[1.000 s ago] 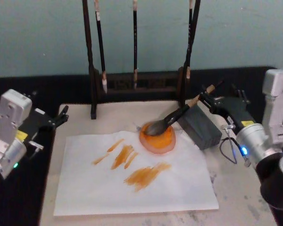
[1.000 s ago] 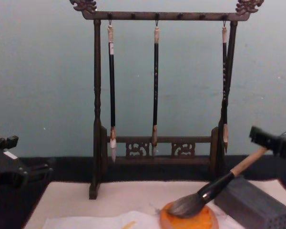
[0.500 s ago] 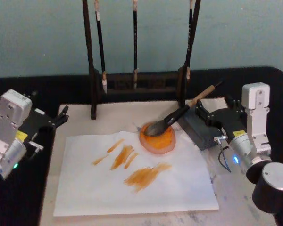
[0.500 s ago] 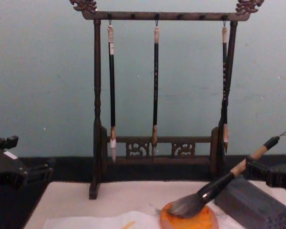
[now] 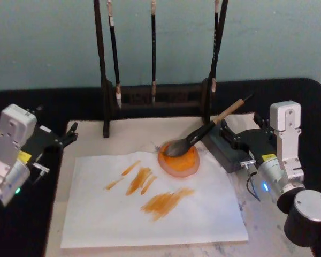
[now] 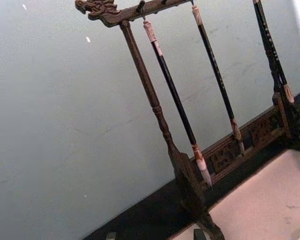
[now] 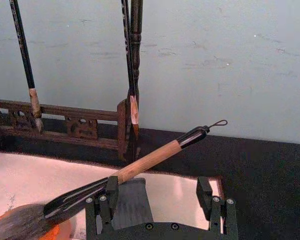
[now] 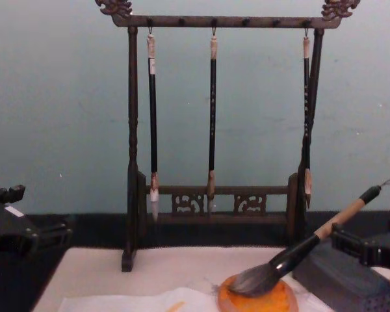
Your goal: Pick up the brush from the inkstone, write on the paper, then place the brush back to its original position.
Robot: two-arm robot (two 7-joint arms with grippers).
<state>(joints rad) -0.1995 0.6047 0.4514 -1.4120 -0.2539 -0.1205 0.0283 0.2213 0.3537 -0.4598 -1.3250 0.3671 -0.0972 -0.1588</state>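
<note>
Table — brush [image 5: 195, 139] on inkstone [image 5: 179, 159], paper [image 5: 150, 201] streaked orange

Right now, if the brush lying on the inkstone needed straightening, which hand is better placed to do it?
The right hand. It sits open just beside the brush, whose tip rests on the inkstone and whose handle leans toward that side. The left hand is parked at the left edge of the mat, across the paper.
</note>
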